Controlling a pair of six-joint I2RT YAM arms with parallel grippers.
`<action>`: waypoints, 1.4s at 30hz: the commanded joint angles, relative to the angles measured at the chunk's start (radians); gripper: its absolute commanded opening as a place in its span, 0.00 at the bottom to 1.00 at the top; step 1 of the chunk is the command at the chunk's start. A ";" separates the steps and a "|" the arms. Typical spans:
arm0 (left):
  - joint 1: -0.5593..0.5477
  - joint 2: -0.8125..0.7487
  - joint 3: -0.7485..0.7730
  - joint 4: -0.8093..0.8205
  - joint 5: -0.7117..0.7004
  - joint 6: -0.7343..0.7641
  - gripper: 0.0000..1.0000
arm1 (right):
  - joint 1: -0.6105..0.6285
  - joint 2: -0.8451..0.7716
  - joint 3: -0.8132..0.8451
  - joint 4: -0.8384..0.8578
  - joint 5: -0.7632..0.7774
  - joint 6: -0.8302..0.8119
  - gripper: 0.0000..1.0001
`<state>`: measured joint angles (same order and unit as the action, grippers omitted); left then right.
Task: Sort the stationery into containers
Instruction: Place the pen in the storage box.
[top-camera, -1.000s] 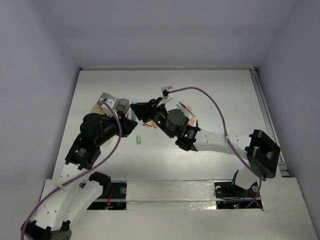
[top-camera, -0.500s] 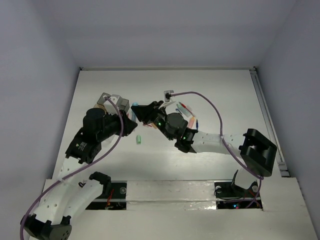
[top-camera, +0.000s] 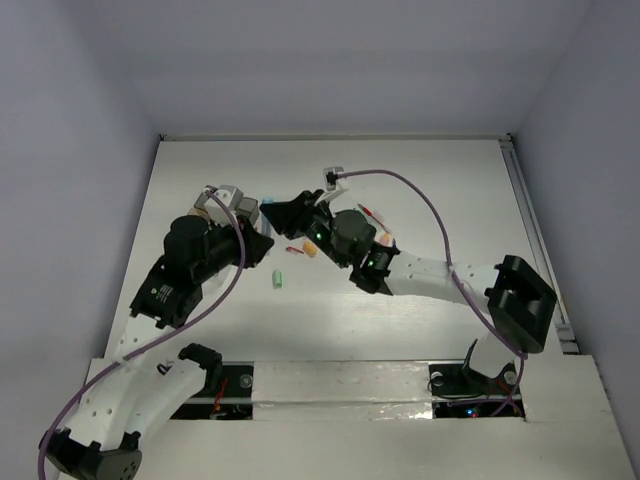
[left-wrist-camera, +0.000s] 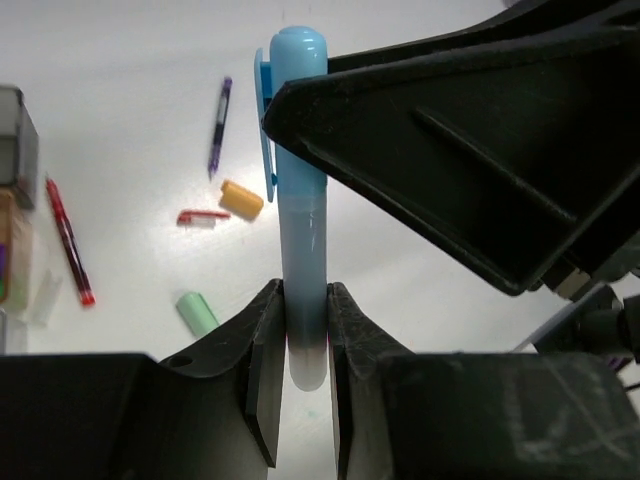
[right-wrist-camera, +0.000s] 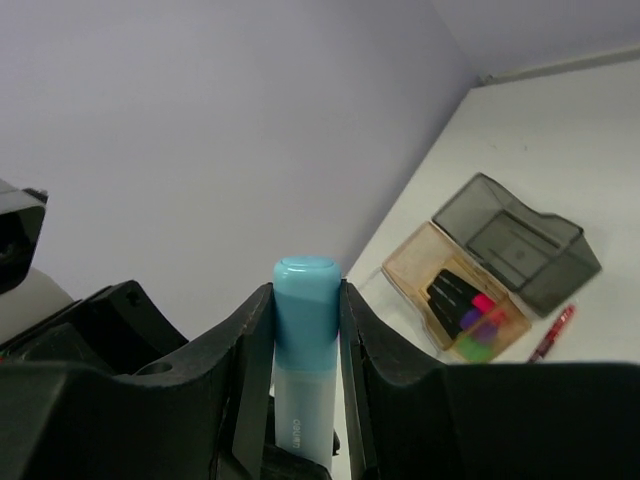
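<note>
Top view, against one second back. Find right end effector (right-wrist-camera: 305, 295) a touch nearer the far edge of the counter (top-camera: 420, 160), after a slight dip toward the near side half a second ago. Pale-blue highlighter (top-camera: 268, 201) carried along. See orange cap (top-camera: 310, 250) and short red piece (top-camera: 294, 249) beside it more exposed under that wrist. Note purple cable (top-camera: 400, 182) of right arm arching higher, white connector (top-camera: 333, 177) lifted with it. Record left arm (top-camera: 190, 255) shifted slightly toward the far edge, covering more of the tan part of the containers (top-camera: 238, 205).
</note>
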<state>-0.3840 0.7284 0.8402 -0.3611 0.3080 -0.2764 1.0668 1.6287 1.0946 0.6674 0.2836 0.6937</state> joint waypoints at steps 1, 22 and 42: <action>0.025 -0.063 0.031 0.332 -0.103 -0.018 0.03 | -0.033 0.048 0.071 -0.238 -0.201 -0.065 0.00; 0.025 -0.357 -0.088 0.284 -0.181 -0.007 0.99 | -0.212 0.675 0.893 -0.293 -0.422 -0.247 0.00; 0.045 -0.365 -0.147 0.330 -0.138 0.045 0.99 | -0.222 1.068 1.357 -0.325 -0.570 -0.582 0.00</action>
<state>-0.3447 0.3653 0.6941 -0.0929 0.1566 -0.2470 0.8448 2.6881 2.4237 0.2619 -0.2359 0.1337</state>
